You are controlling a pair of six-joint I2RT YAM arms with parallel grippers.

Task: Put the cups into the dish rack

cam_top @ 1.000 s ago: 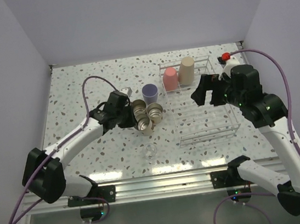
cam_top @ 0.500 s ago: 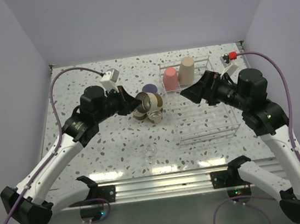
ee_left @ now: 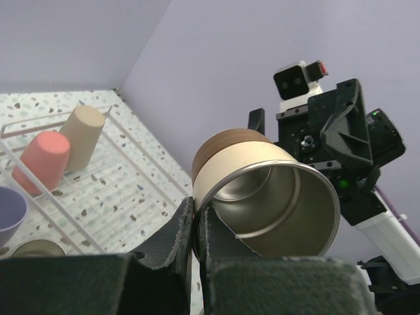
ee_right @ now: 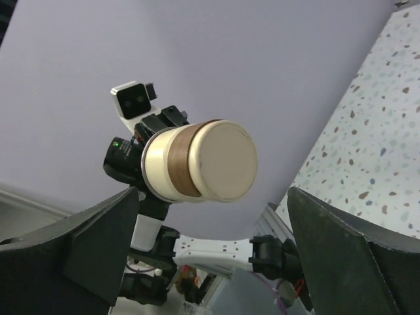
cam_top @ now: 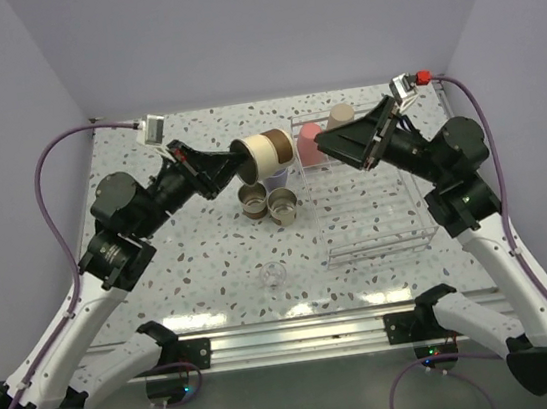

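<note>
- Left end effector (cam_top: 236, 164): raised off the surface (cam_top: 201, 264), fingers (ee_left: 186, 231) pinched nearly together on the rim of the held beige cup (cam_top: 265, 152), one inside the mouth and one outside.
- Held beige cup: lies on its side in the air. It has a cream body, a brown band near the base and a shiny metal inside. The mouth faces the left arm and the flat base faces the right arm.
- Right end effector (cam_top: 329, 145): also raised, jaws spread wide, gripping nothing. It points at the base of the held beige cup, near it but apart.
- Dish rack (cam_top: 378, 248): clear, with thin walls, on the right half of the surface.
- Pink cup (cam_top: 310, 139) and tan cup (cam_top: 340, 115): upside down in the far left corner of the dish rack, the tan one just right of the pink.
- Lavender cup (cam_top: 272, 178): mouth up on the surface, just left of the dish rack, partly hidden under the held beige cup in the top view.
- Second short beige cup (cam_top: 252, 200) and third short beige cup (cam_top: 282, 203): mouths up, side by side on the surface, just nearer than the lavender cup.
</note>
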